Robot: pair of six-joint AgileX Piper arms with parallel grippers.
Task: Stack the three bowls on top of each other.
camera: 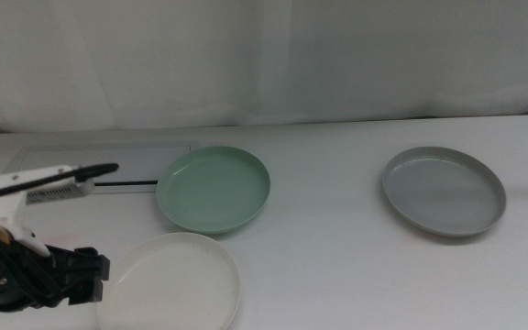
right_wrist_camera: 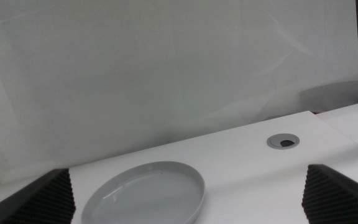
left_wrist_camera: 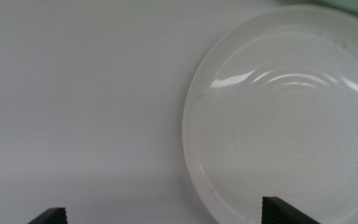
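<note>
White bowl [camera: 170,282] at the near left of the table [camera: 328,238], lying flat and empty, its left rim just beside the left gripper [camera: 97,278]. Jaws spread wide (tips showing far apart in the left wrist view, one over bare table, the other over the bowl's [left_wrist_camera: 284,118] near rim), holding nothing. Poised a little above the rim, probably so as to straddle the thin edge and pinch it, since a shallow plate-like bowl offers no other hold. No contact yet, as far as can be told.

Further out, mint green bowl [camera: 214,189] just beyond the white one, toward the centre, rims close but apart. Likely the nearest base for a stack, hence a short carry. Behind it to the left, a flat grey panel [camera: 108,165] with a dark slot, and a white bracket [camera: 35,183] reaching over it.

Grey bowl [camera: 444,190] well apart at the far right, alone. Right gripper out of the middle view, waiting; jaws seen in its own wrist view, spread wide and empty, looking across the grey bowl [right_wrist_camera: 145,193] toward a round grommet [right_wrist_camera: 283,141] in the tabletop.

All three bowls separate: stacking not yet begun.
</note>
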